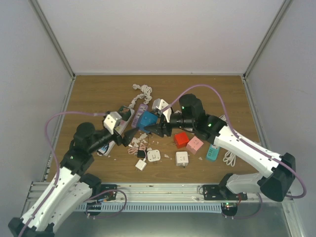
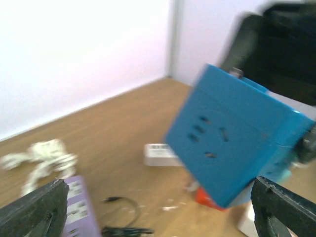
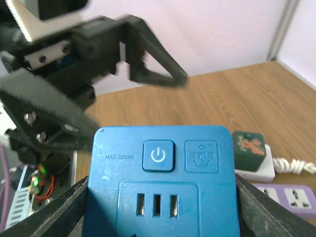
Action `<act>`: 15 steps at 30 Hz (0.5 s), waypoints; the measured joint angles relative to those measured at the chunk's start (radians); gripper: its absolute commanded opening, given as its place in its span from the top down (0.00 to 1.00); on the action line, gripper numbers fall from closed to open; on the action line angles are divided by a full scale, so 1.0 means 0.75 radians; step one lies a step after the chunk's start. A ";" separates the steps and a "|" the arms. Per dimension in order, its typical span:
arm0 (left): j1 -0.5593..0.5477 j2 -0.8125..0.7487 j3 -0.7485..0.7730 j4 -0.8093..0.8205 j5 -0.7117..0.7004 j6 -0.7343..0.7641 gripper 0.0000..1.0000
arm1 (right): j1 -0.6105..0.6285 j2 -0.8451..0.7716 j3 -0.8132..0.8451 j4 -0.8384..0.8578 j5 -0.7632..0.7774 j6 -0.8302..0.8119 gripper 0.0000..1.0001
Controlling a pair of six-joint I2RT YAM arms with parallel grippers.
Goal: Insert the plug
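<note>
Two claws meet over the middle of the table [image 1: 98,94]. The right claw [image 1: 154,125] is clamped on one blue block [image 3: 160,163], a finger on each side, and holds it up off the wood. The left claw [image 1: 129,138] is wide apart, and I see nothing in it.

The blue block is just past the left claw, a bit up and to the right in that claw's own camera. The side with the plug holes is turned to the left claw, and the block leans over. So I think a plug must go straight in at that tilted side. The left arm is the one facing the holes.

I cannot tell for sure which thing is the plug. One small black bit [image 1: 140,153] lies on the table just below the claws, nearer the left one. It may be the plug. One black lead [image 2: 123,230] lies beside the purple strip [image 2: 81,212].

Counted: one blue block, one red block [image 1: 181,139], one pink block [image 1: 195,144], one teal block [image 1: 213,152], one purple strip, three small white blocks [image 1: 153,155] at the front, and three white cords [image 1: 143,90].
</note>
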 measured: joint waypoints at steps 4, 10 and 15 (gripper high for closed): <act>0.004 -0.165 -0.070 0.007 -0.444 -0.160 0.01 | 0.004 0.026 -0.103 0.175 0.101 0.181 0.66; 0.006 -0.297 -0.056 0.004 -0.824 -0.284 0.01 | 0.011 0.262 -0.084 0.365 0.169 0.344 0.67; 0.010 -0.398 -0.058 -0.008 -0.945 -0.310 0.01 | 0.038 0.578 0.086 0.409 0.229 0.399 0.69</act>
